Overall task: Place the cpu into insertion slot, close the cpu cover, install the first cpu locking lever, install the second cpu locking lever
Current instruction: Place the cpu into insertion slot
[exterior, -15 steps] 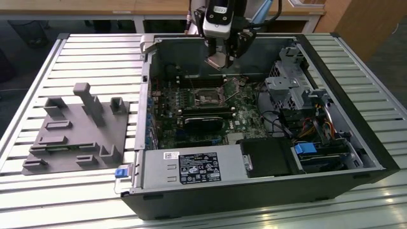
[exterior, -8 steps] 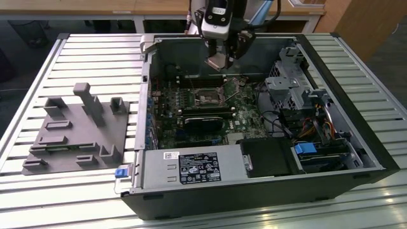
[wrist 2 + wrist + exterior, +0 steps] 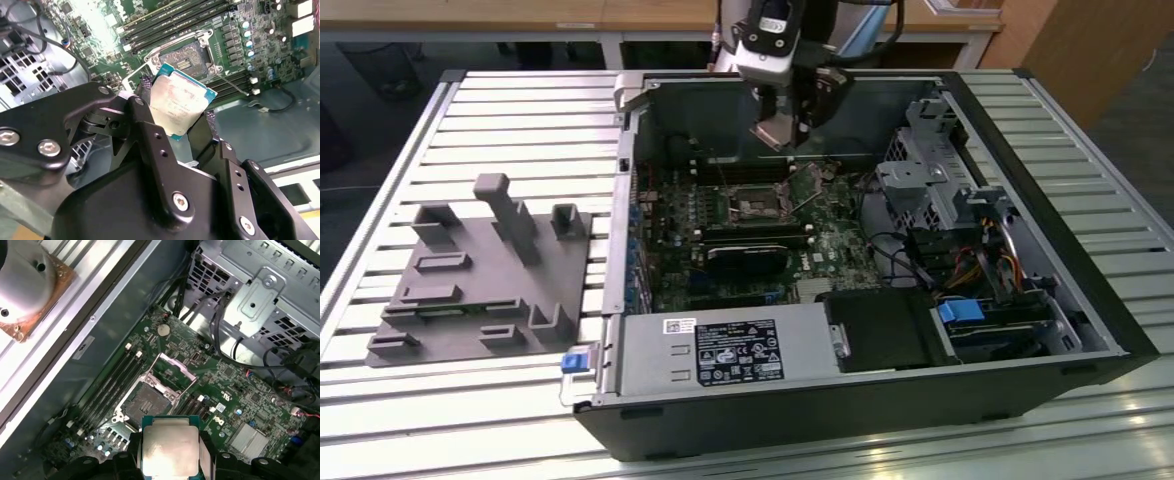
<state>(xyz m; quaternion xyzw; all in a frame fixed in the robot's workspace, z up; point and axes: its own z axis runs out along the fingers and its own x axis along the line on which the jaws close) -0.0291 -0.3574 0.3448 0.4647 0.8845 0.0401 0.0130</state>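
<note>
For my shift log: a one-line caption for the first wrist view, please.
The gripper holds the cpu above the motherboard, the insertion slot empty and its cpu cover open.

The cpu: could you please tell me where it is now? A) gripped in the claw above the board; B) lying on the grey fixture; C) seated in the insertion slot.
A: the cpu is clamped in the claw, and the insertion slot lies bare.

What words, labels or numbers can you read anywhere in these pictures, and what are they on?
Black label on the grey metal box: print too small to read.
Chip: faint markings on top, unreadable.
Green board: white lettering, too small to read.
</note>
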